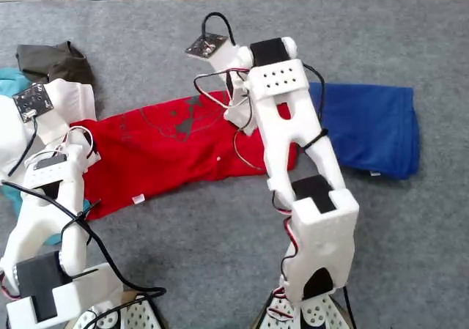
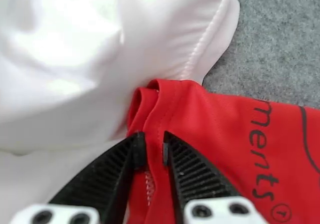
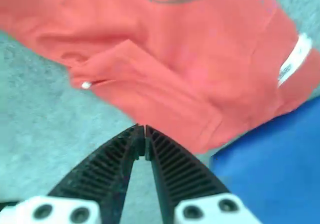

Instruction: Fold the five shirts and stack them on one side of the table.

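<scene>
The left arm (image 1: 47,212) rises from 7 o'clock toward 9, its left gripper (image 2: 151,151) slightly open at a bunched fold at the end of the red shirt (image 1: 161,153), just beside the white shirt (image 2: 75,59). The right arm (image 1: 300,146) stretches from 6 o'clock toward 12 over the red shirt, which lies spread mid-table (image 1: 220,256). The right gripper (image 3: 143,131) is pressed closed at the red shirt's edge, and it holds no cloth. A folded blue shirt (image 1: 366,124) lies at 3 o'clock, and an olive shirt (image 1: 55,61) and a teal shirt (image 1: 11,80) are heaped around 10.
</scene>
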Robot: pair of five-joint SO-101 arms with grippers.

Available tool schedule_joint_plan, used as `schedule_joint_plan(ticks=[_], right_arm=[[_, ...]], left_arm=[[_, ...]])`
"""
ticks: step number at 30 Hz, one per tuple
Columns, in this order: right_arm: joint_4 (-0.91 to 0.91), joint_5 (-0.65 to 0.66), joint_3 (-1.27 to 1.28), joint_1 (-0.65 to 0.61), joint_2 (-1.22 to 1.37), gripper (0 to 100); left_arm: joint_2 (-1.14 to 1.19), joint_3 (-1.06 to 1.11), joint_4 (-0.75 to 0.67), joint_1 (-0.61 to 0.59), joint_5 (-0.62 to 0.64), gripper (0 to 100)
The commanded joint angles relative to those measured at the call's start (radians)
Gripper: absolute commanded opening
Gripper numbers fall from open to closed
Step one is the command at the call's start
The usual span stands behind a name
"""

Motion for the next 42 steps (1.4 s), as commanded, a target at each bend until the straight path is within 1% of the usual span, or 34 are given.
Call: schedule_joint_plan(ticks=[1, 3, 5, 8, 16, 19, 27, 28, 30, 32, 35, 38, 40, 42], right_arm=[[-0.023, -0.018, 0.137, -0.087, -0.047, 1.5], [-0.084, -0.031, 0.18, -0.12, -0.042, 1.5], [-0.143, -0.071, 0.193, -0.15, -0.031, 1.5], [-0.212, -0.095, 0.194, -0.183, 0.019, 1.5], [-0.321, -0.097, 0.185, -0.126, 0.239, 1.5], [-0.367, -0.097, 0.18, -0.121, 0.237, 1.5], [-0.361, -0.095, 0.033, -0.121, 0.137, 1.5], [-0.342, -0.092, 0.012, -0.121, 0.12, 1.5], [-0.288, -0.089, -0.041, -0.12, 0.084, 1.5], [-0.235, -0.089, -0.097, -0.12, 0.053, 1.5], [-0.195, -0.087, -0.174, -0.12, 0.025, 1.5], [-0.186, -0.087, -0.246, -0.12, 0.024, 1.5], [-0.186, -0.087, -0.272, -0.12, 0.024, 1.5], [-0.186, -0.087, -0.277, -0.12, 0.024, 1.5]], left_arm=[[-0.006, -0.048, 0.009, 0.008, -0.005, 9], [-0.005, -0.048, 0.009, 0.01, -0.005, 9], [-0.005, -0.048, 0.009, 0.013, -0.008, 9], [-0.005, -0.048, 0.009, 0.013, -0.006, 9], [-0.006, -0.047, 0.009, 0.013, -0.005, 9], [-0.008, -0.047, 0.011, 0.013, -0.005, 9], [-0.017, -0.044, 0.021, 0.013, -0.009, 9], [-0.028, -0.064, 0.052, 0.007, -0.011, 9], [-0.084, -0.14, 0.181, -0.004, -0.015, 9], [-0.14, -0.231, 0.324, -0.012, -0.057, 9], [-0.178, -0.355, 0.465, -0.028, -0.146, 10], [-0.13, -0.45, 0.542, -0.087, -0.221, 13], [-0.048, -0.496, 0.589, -0.133, -0.275, 13], [0.052, -0.542, 0.666, -0.168, -0.325, 13]])
